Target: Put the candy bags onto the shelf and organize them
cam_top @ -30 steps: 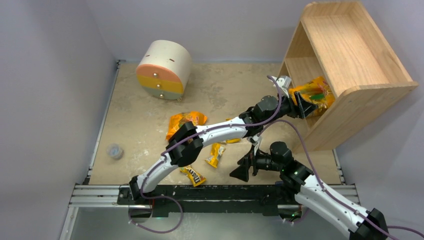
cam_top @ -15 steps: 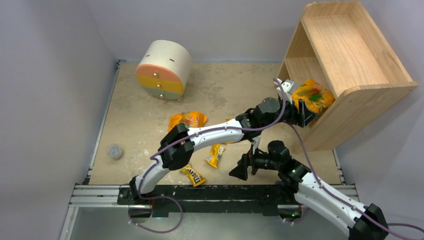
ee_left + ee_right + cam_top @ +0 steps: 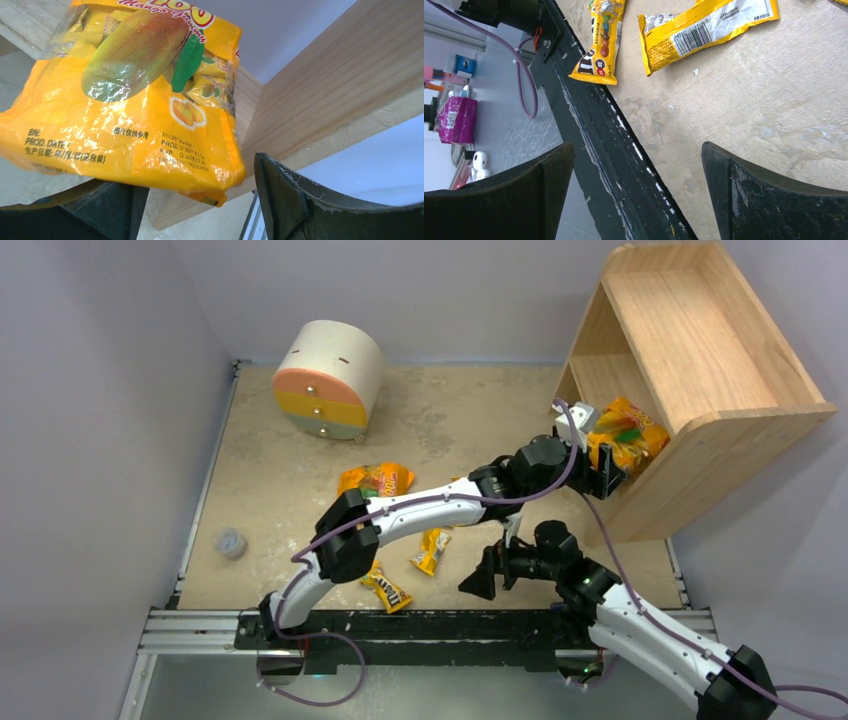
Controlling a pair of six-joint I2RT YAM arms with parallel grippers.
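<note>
left claw [image 3: 197, 176]: spread wide, not pinching the orange bag [image 3: 125, 125]
orange bag: lower tier of the shelf [image 3: 700, 350], right side of frame
right claw [image 3: 636, 150]: released, empty, over the surface [image 3: 774, 110]

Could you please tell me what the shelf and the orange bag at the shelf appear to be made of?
The shelf looks like light, matte wood: grain lines and plank seams show. The orange bag looks like glossy plastic film, probably: it carries glare, wrinkles and a clear window showing wrapped sweets.
</note>
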